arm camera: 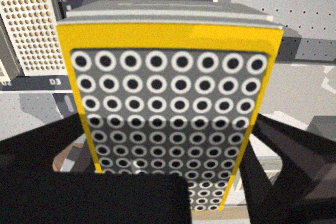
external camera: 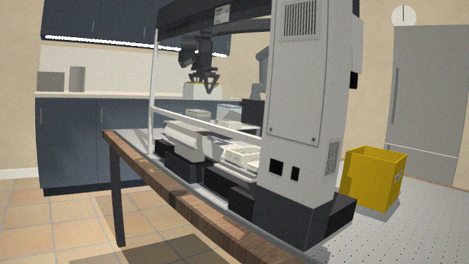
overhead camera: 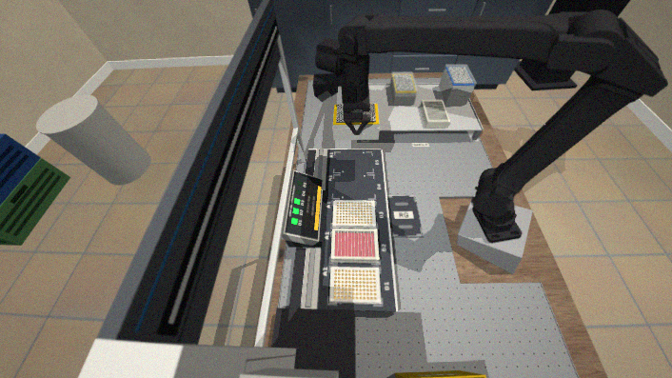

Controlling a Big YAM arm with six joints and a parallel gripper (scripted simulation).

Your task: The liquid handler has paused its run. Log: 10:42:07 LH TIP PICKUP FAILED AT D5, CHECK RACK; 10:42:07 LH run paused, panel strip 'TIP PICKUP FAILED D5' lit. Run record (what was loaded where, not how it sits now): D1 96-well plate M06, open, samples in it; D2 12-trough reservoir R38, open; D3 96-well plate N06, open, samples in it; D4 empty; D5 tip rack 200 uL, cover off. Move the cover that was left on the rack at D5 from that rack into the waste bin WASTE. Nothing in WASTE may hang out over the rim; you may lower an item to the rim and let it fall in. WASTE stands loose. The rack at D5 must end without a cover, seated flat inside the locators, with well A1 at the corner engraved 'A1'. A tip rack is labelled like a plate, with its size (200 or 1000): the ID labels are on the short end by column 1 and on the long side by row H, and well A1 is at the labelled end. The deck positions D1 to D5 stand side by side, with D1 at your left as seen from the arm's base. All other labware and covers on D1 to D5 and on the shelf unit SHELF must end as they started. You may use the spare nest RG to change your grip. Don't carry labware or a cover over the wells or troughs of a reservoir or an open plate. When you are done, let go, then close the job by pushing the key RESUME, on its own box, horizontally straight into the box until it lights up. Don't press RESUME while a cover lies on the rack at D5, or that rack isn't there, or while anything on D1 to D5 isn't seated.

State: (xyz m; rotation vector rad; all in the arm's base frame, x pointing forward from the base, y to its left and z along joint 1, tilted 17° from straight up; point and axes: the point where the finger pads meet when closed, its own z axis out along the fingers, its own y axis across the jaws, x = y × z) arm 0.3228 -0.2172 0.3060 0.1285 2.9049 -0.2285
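Presently, deck (overhead camera: 387, 234): position D5 (overhead camera: 355, 170) at the far end shows bare locators with no rack seated in it; three open labware items fill the positions nearer the arm's base.
Shelf unit (overhead camera: 465, 124): I hang above its end nearest the liquid handler, with two tall racks and one flat item standing further along it.
Waste bin (external camera: 367, 177): yellow, open-topped, well apart from me, beyond the instrument's end panel.
Tip rack (arm camera: 165, 36): yellow-rimmed, held in the air level and upright. The wrist view shows open tip holes across its whole top, so no cover lies on it.
Cover: I cannot tell where it is from these views.
Handling, rack: judged rigid moulded plastic, light to moderate, tall for its footprint. Smooth side walls may slip, and a tilt could spill tips, so keep it level.
Hold point: opposite long side walls near the top rim, centred along the length.
Gripper (overhead camera: 358, 124): clamped on the tip rack.
Fingers: spread nearly full width, one pad on each side wall, stopped by the rack's body.
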